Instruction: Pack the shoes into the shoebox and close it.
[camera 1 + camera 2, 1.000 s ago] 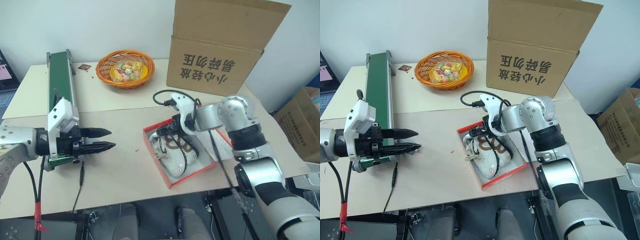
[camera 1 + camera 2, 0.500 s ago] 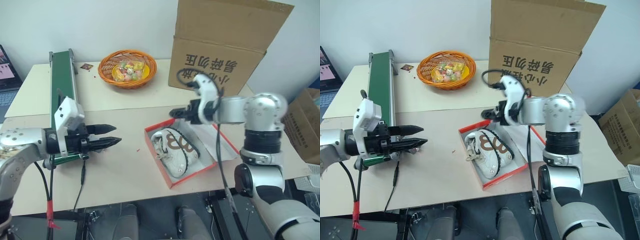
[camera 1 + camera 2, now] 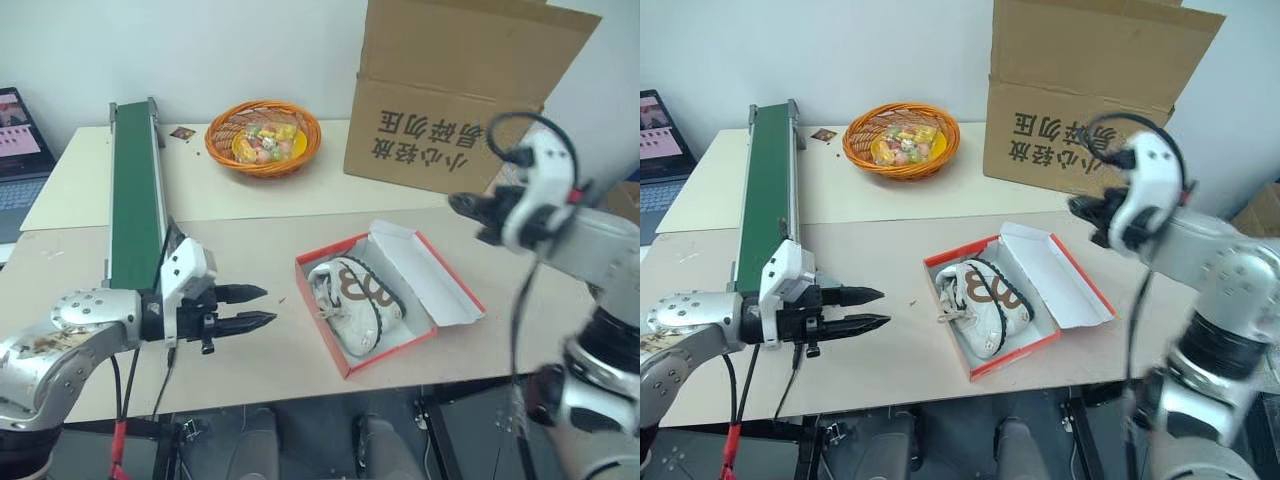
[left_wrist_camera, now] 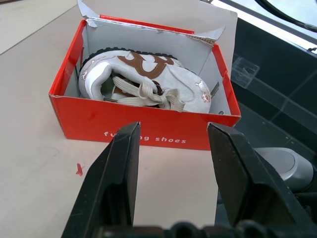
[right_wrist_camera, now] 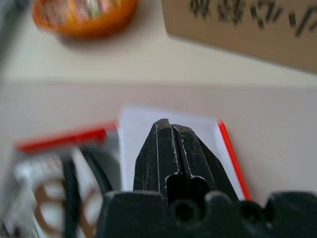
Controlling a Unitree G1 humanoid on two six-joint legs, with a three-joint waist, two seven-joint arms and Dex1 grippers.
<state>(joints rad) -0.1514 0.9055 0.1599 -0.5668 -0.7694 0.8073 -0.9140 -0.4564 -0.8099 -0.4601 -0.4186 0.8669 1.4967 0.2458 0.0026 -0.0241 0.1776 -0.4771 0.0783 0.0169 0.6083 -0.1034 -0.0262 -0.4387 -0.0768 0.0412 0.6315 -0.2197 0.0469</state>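
The shoebox [image 3: 392, 349] lies open near the table's front edge, red outside, its white lid [image 3: 428, 268] folded out flat to the right. The shoes [image 3: 356, 299], white with brown marks and beige laces, lie inside it. My left gripper [image 3: 257, 307] hovers open just left of the box, pointing at it; in the left wrist view its fingers [image 4: 121, 173] frame the box's red wall [image 4: 148, 130] and the shoes [image 4: 148, 84]. Right of the box and above the lid's far edge, my right gripper [image 3: 466, 206] is shut and holds nothing.
A green conveyor [image 3: 135, 195] runs along the table's left side. An orange basket [image 3: 263, 135] of small items and a large brown carton [image 3: 450, 90] stand at the back. A laptop [image 3: 20, 150] sits at far left. A black cable loops off the right wrist.
My right gripper has lifted out of the shoebox, swung away to the right and shut. The left gripper has drifted a little toward the box. The camera view has also shifted.
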